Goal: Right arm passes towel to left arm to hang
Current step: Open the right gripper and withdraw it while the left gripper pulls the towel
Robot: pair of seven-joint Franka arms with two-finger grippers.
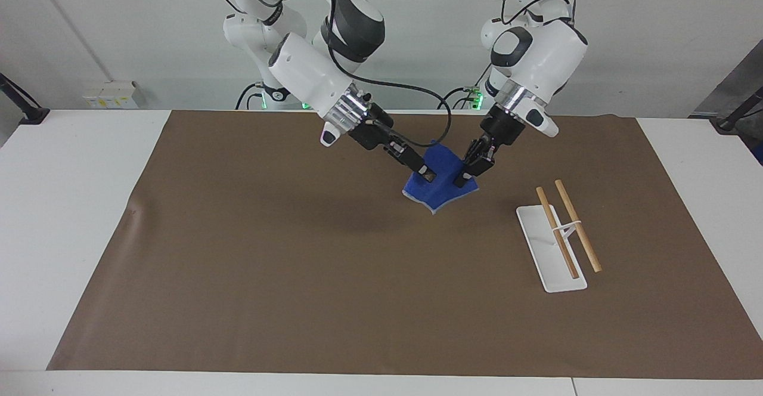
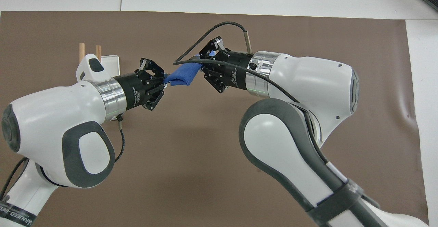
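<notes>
Towel (image 1: 440, 188): blue, held up in the air over the middle of the brown mat (image 1: 298, 265), strung between both grippers, its pale-edged lower corner hanging clear of the mat. The left gripper (image 1: 462, 179) is clamped tight on the towel's edge toward the left arm's end of the tabletop (image 1: 71, 205). The right gripper (image 1: 427, 174) is at the towel's other edge; whether its fingers grip the cloth I cannot tell. A white rack (image 1: 551, 250) with two wooden rods (image 1: 577, 225) stands on the mat toward the left arm's end, well apart from the towel. Open mat spreads toward the right arm's end.
</notes>
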